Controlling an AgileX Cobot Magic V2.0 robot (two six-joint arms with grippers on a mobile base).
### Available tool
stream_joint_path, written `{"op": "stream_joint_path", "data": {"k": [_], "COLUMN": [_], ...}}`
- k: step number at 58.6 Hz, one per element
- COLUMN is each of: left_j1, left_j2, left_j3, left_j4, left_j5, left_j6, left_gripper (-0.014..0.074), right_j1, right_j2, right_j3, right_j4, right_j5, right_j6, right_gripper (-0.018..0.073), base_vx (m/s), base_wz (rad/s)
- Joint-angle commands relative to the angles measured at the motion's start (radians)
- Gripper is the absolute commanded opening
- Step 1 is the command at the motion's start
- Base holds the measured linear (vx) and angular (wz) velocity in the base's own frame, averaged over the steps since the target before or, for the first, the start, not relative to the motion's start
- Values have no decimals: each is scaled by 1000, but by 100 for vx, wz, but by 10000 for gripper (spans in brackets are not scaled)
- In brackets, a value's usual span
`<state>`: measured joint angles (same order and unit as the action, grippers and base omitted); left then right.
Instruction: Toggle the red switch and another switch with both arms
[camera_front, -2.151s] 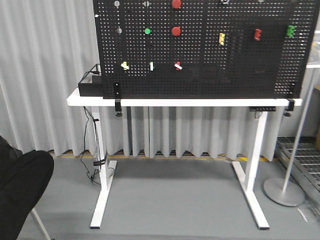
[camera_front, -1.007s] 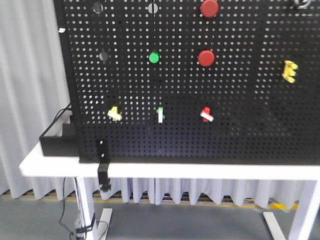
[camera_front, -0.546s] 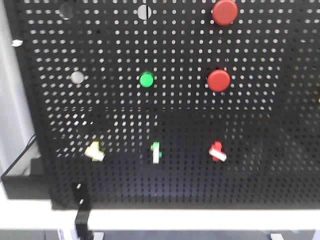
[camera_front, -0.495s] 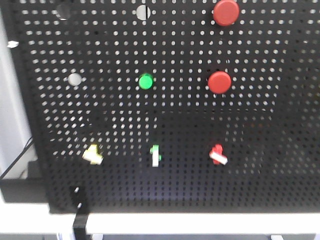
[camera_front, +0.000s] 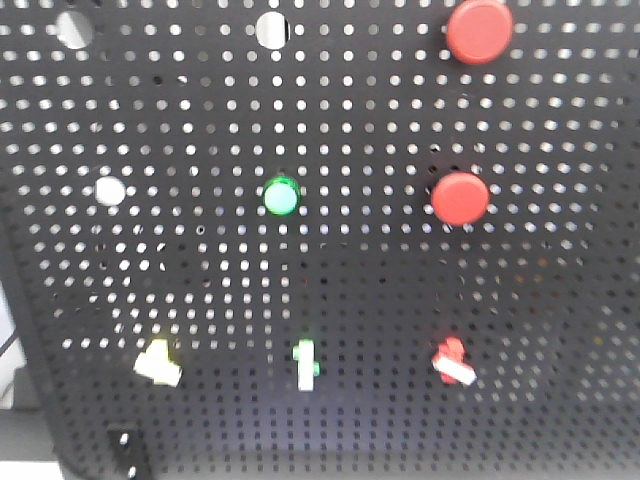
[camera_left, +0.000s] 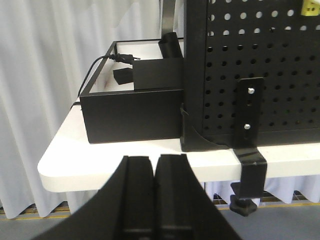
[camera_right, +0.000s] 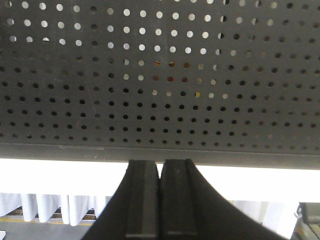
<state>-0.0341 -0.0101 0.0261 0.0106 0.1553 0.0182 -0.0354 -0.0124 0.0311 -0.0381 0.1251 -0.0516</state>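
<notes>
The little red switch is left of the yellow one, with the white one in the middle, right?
No. The front-facing view shows the red switch right of the yellow switch; the white switch is in the middle.

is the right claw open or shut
Shut. In the right wrist view the right claw has both fingers pressed together with nothing between them, facing the pegboard.

Front view soft, blurred throughout; pegboard (camera_front: 360, 280) holes glow from backlight. My wrist views sharper. Tabletop (camera_right: 55, 172) blown out white beneath my right wrist; board there dim, grey.
</notes>
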Motion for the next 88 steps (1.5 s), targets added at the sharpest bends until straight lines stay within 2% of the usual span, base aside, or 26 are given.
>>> {"op": "stream_joint_path", "data": {"k": [1, 37, 46, 52, 56, 60, 68, 76, 88], "left_j1": [1, 1, 1, 1, 1, 1, 1, 1, 1], "left_j2": [-9, -9, -9, -9, -9, -7, 58, 196, 370], "left_j3": [21, 19, 19, 11, -31, -120, -355, -552, -593], "left_j4": [-11, -11, -11, -11, -11, -11, 29, 55, 54], "left_j5": [-84, -89, -161, -266, -369, -400, -337, -240, -210], "left_j6": [0, 0, -2, -18, -78, -89, -88, -88, -89], "left_gripper": [2, 2, 2, 2, 2, 2, 2, 2, 2], "right_j1": [-7, -7, -7, -7, -7, -7, -7, -7, -7], "right_j2": [-7, -7, -7, -7, -7, 0, 75, 200, 346], "right_j3": [5, 5, 5, -11, -63, -152, -344, -444, -460], "right_j4": [-4, -18, -17, -14, -14, -15, -17, -17, -17], "right_j5": [-83, -92, -125, -241, -276, -264, -213, -181, -242], "right_j6": [-9, -14, -12, -8, -8, -8, -9, -9, -9], "right_gripper": [-6, -6, -6, -6, -6, -6, -6, -6, -6], "base_vx": [8, 2, 0, 0, 0, 0, 0, 0, 0], "base_wz": [3, 0, 0, 0, 0, 0, 0, 0, 0]}}
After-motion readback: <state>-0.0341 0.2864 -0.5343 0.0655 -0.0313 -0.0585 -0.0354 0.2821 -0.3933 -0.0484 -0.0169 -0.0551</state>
